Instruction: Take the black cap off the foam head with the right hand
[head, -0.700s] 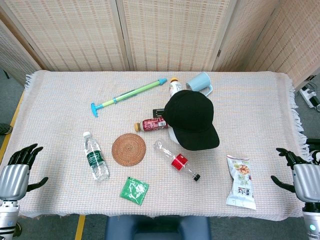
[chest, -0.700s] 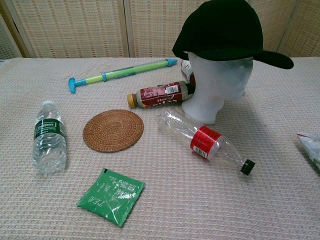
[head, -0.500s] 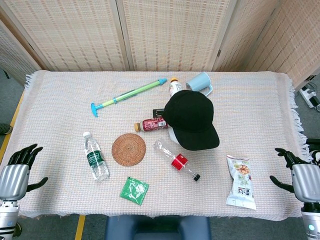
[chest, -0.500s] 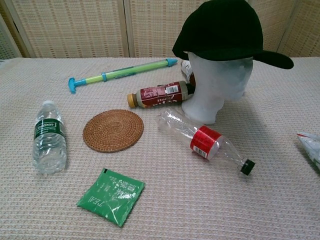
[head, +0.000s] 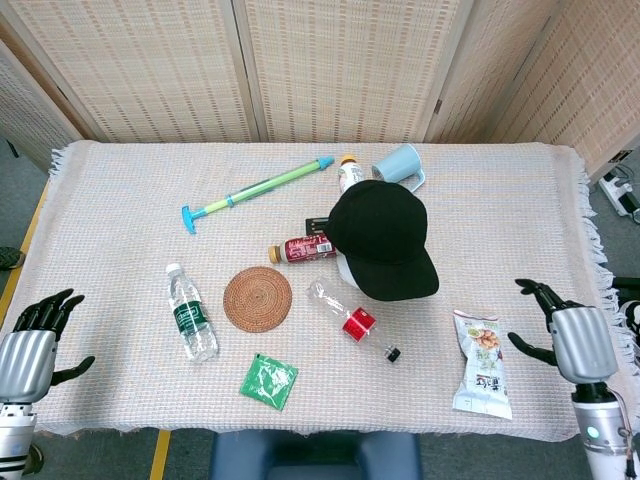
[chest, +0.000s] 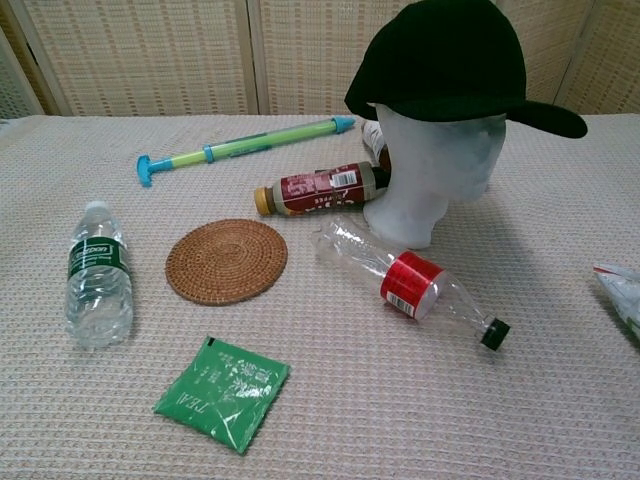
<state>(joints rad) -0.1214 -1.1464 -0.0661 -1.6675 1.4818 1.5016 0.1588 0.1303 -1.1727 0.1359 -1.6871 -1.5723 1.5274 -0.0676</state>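
The black cap (head: 384, 238) (chest: 452, 62) sits on the white foam head (chest: 432, 170) near the table's middle, its brim pointing toward the front right. My right hand (head: 565, 335) is open at the table's right front edge, well to the right of the cap and holding nothing. At the left front edge my left hand (head: 35, 342) is open too, fingers spread. Neither hand shows in the chest view.
Around the head lie a brown bottle (head: 303, 248), a clear bottle with a red label (head: 354, 320), a round woven coaster (head: 258, 298), a water bottle (head: 190, 314), a green packet (head: 268, 380), a snack bag (head: 480, 362), a green-blue pump (head: 258, 190) and a light blue mug (head: 400, 166).
My right hand has moved left and up, inward over the table edge toward the snack bag. The left hand and the objects have stayed put.
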